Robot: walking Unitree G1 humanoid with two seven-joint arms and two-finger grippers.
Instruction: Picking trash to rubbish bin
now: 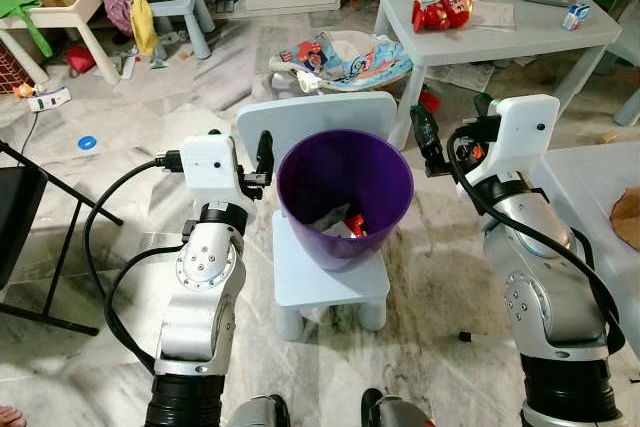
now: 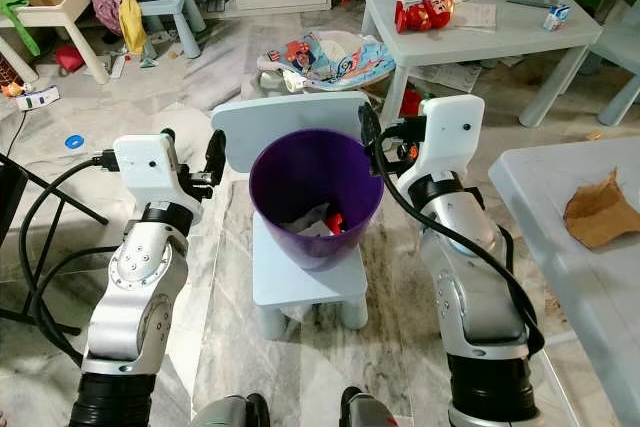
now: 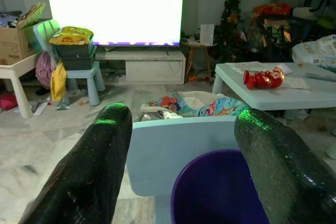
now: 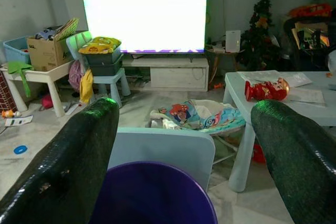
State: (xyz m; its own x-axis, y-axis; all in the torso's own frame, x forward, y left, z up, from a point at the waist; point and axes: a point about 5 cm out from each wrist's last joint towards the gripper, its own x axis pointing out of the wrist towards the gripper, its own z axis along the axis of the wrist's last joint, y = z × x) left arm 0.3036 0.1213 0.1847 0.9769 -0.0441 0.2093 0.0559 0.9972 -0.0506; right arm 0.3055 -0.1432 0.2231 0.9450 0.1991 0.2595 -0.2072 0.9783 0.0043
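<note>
a round purple plastic bin [image 1: 345, 187] holding scraps sits on a small pale blue plastic chair [image 1: 330, 277]; left end effector [image 1: 263, 159] and right end effector [image 1: 425, 135] flank it, both spread, empty.

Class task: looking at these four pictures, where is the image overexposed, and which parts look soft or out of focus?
Left wrist view: the TV screen is blown out to plain white, and the left claw fingers look soft up close. Right wrist view: same white glare on the screen, right claw blurred. Left eye view: evenly lit, purple bin sharp.
</note>
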